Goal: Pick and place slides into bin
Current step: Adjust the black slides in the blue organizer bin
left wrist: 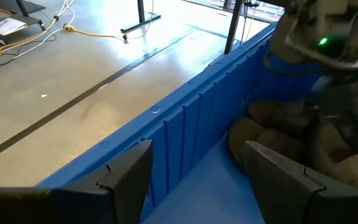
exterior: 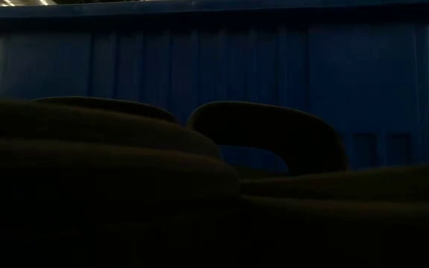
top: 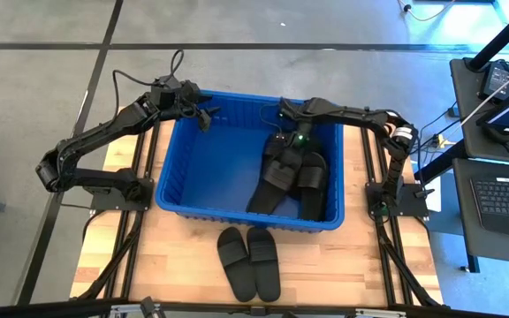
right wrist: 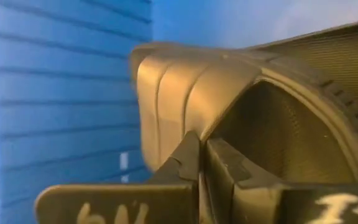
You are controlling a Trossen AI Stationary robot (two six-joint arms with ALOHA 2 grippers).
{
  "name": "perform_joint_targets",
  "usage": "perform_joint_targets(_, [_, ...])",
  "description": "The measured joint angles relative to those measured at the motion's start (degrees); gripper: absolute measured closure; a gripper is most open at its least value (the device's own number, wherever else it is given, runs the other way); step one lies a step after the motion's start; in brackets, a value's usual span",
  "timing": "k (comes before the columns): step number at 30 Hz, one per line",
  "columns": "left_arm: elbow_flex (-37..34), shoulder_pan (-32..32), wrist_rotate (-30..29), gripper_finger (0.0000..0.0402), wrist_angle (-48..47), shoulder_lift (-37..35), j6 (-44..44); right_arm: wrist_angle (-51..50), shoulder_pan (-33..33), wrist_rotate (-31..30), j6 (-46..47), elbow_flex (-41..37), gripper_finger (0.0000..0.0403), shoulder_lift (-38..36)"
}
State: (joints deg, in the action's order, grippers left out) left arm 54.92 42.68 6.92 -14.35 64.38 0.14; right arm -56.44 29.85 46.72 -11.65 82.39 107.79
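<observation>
Resting beside bin (top: 173, 205), 2 slides (top: 248, 261), desk (top: 505, 199) nearby

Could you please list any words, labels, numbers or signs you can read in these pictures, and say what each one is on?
Pale handwritten marks on the right gripper, on its two fingers in the right wrist view: cut off by the picture edge, not readable for certain.
Slides in the bin: no readable text.
Slides on the table: no readable text.
Bin: no label visible.
</observation>
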Motion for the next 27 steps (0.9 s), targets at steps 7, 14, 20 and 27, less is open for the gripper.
perform_joint_targets(7, [0.0, 0.0, 0.0, 0.0157, 0.0, 0.0, 0.0, -12.2, 0.0, -1.4, -6.0, 11.7, 0.0390, 0.0])
perform_joint_targets(14, [0.0, 0.0, 0.0, 0.0157, 0.0, 0.0, 0.0, -15.5, -0.5, -1.4, -7.5, 16.8, 0.0390, 0.0])
perform_joint_targets(20, [0.0, 0.0, 0.0, 0.0157, 0.0, 0.0, 0.0, -18.4, -2.2, -0.9, -9.5, 16.7, 0.0390, 1.3])
perform_joint_targets(27, [0.0, 0.0, 0.0, 0.0157, -0.5, 0.0, -1.4, -20.8, -4.1, 3.0, -11.6, 16.7, 0.0390, 5.1])
